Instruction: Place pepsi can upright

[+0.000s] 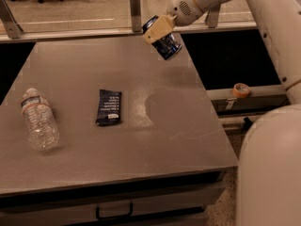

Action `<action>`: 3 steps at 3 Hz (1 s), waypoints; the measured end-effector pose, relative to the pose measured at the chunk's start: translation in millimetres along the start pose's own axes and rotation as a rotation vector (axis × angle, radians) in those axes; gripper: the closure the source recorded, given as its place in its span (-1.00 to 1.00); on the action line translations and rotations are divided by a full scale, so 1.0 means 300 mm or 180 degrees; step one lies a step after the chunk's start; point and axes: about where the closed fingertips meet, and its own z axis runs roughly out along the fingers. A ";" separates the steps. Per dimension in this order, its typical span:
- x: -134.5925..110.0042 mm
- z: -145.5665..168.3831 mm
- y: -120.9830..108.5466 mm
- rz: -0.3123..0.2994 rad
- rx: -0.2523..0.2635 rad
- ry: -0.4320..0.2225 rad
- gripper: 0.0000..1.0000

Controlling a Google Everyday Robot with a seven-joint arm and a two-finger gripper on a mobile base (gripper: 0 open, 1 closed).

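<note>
The pepsi can (165,43), dark blue with a silver end, hangs tilted in the air above the far right part of the table (141,154). My gripper (160,32) is shut on the pepsi can, with a tan finger (157,28) lying across its upper side. The white arm reaches in from the upper right. The can's shadow falls on the table surface below it.
A clear plastic bottle (38,120) lies on its side at the table's left. A flat dark wrapper (109,107) lies near the middle. A roll of orange tape (241,89) sits on a ledge to the right. A rail with metal posts (135,8) runs behind the table.
</note>
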 end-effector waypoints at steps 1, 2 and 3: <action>0.004 -0.091 0.061 -0.0028 -0.0280 -0.0791 1.00; 0.060 -0.095 0.135 -0.0020 -0.0375 -0.1184 1.00; 0.140 -0.049 0.150 0.0145 -0.0457 -0.1312 1.00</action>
